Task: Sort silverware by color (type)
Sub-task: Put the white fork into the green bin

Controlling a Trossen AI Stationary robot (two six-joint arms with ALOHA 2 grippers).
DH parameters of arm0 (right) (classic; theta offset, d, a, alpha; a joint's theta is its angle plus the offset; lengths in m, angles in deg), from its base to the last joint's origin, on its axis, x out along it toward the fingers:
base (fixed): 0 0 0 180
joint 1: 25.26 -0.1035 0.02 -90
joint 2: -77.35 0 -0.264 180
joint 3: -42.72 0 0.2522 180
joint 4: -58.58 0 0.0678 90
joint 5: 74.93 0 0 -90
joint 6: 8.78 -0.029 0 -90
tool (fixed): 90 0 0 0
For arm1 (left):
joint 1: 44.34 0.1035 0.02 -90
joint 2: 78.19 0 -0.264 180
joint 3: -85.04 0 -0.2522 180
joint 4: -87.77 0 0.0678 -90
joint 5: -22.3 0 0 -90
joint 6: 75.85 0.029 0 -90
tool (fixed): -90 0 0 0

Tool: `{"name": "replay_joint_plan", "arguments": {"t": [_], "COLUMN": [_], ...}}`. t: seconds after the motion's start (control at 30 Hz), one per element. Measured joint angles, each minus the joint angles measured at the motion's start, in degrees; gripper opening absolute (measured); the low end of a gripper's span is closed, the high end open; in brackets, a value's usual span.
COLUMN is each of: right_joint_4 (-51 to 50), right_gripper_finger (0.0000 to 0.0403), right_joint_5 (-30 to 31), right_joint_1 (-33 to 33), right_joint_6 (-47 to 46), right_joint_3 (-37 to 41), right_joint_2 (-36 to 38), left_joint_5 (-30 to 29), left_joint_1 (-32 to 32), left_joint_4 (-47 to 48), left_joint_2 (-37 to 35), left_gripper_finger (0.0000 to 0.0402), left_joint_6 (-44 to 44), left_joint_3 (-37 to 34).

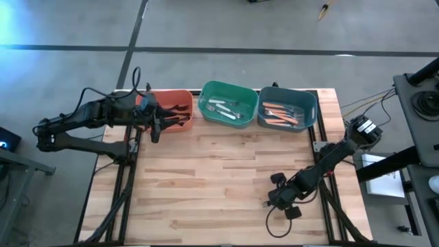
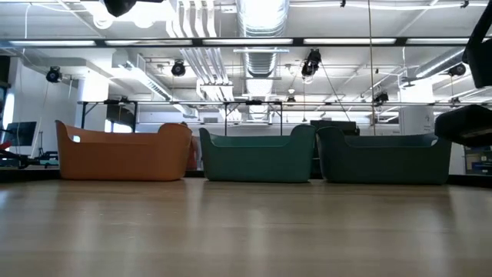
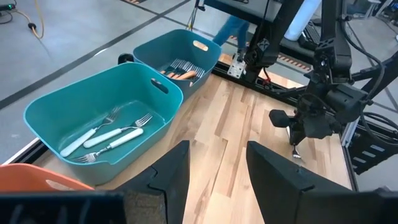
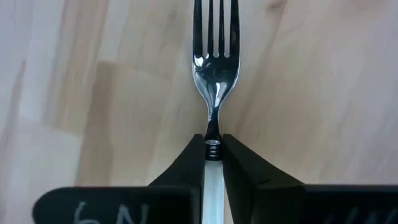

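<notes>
Fork in my right gripper point(image 4: 213, 152): a small white-handled fork with thin metal tines point(image 4: 214, 68), clenched at the neck where handle meets metal, its long axis running straight out ahead of my fingers point(image 4: 186, 165). I hold it low over the pale wooden worktop point(image 1: 219, 178), near my own front corner. The green plastic bin point(image 1: 228, 103) with the other white-handled forks point(image 3: 109, 134) sits in the middle of the far row, well apart from me and diagonally across toward my left. The teal bin point(image 1: 287, 107) of orange forks is nearer, so I judge the carry must pass beyond it. My left gripper point(image 3: 214, 168) hangs released over the red-orange bin point(image 1: 171, 108).
</notes>
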Motion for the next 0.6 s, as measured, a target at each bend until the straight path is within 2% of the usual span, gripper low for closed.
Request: {"name": "replay_joint_plan", "arguments": {"t": [0.33, 0.43, 0.6], "right_joint_4": [1.1, 3.6, 12.8], "right_gripper_finger": [0.002, 0.0008, 0.0002], "right_joint_5": [15.7, 22.2, 28.9], "right_joint_1": [5.9, 9.8, 20.1], "right_joint_6": [1.0, 5.9, 18.6], "right_joint_3": [0.2, 0.1, 0.1], "right_joint_2": [11.4, 13.7, 15.1], "left_joint_5": [0.0, 0.0, 0.0], "left_joint_1": [0.0, 0.0, 0.0], "left_joint_4": [0.2, 0.2, 0.1], "left_joint_2": [0.0, 0.0, 0.0], "left_gripper_finger": [0.0141, 0.0141, 0.0141], "left_joint_6": [-0.4, -0.9, -2.0], "left_joint_3": [0.0, 0.0, 0.0]}}
